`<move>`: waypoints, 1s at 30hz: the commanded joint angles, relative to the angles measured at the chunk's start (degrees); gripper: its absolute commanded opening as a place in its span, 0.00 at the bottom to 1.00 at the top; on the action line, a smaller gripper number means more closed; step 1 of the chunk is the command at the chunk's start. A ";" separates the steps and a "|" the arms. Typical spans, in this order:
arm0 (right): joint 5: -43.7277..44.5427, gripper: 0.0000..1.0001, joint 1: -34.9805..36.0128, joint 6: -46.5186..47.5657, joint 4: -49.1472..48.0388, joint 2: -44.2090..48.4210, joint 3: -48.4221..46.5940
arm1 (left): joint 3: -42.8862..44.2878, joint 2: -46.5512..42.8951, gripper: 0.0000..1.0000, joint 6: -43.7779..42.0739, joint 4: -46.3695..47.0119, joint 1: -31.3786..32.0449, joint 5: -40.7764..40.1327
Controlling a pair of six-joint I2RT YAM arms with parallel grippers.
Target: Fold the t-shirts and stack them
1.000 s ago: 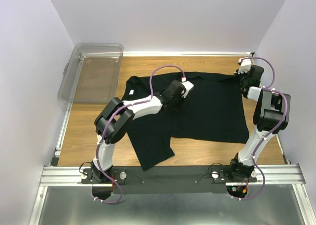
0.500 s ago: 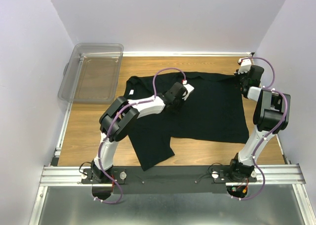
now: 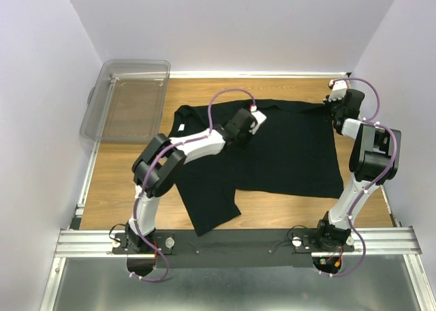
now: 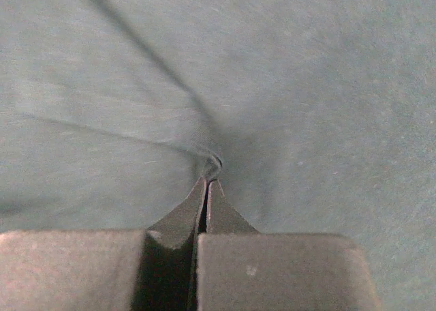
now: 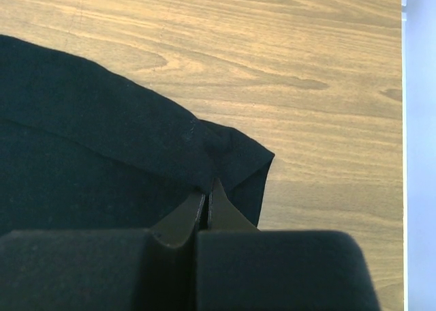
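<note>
T-shirt (image 3: 293,154) flat on table (image 3: 122,174), widest left-to-right | my left gripper (image 4: 206,188) pinched shut on mid-body cloth near collar | my right gripper (image 5: 206,196) clamped on far-right corner, probably the bottom hem | loose cloth lies nearer me, leftward

From the top view I cannot see either set of fingertips. The left gripper (image 3: 245,128) and right gripper (image 3: 338,108) cover them, along with the t-shirt (image 3: 293,154) beneath. In the left wrist view the cloth runs off every edge; in the right wrist view it is cut off at frame left.
</note>
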State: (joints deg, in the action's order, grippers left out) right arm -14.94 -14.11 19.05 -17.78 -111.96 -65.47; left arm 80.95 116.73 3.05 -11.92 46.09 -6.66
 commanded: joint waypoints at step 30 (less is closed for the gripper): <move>3.60 0.01 -0.57 -8.76 1.61 -1.15 -16.18 | 43.68 10.88 0.00 -22.47 8.03 -23.06 -11.79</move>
State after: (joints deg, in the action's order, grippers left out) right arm -13.96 -14.11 12.97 -15.18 -111.18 -79.46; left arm 123.50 124.73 -15.22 -10.24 23.27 -11.55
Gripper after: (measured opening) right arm 0.012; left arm 0.009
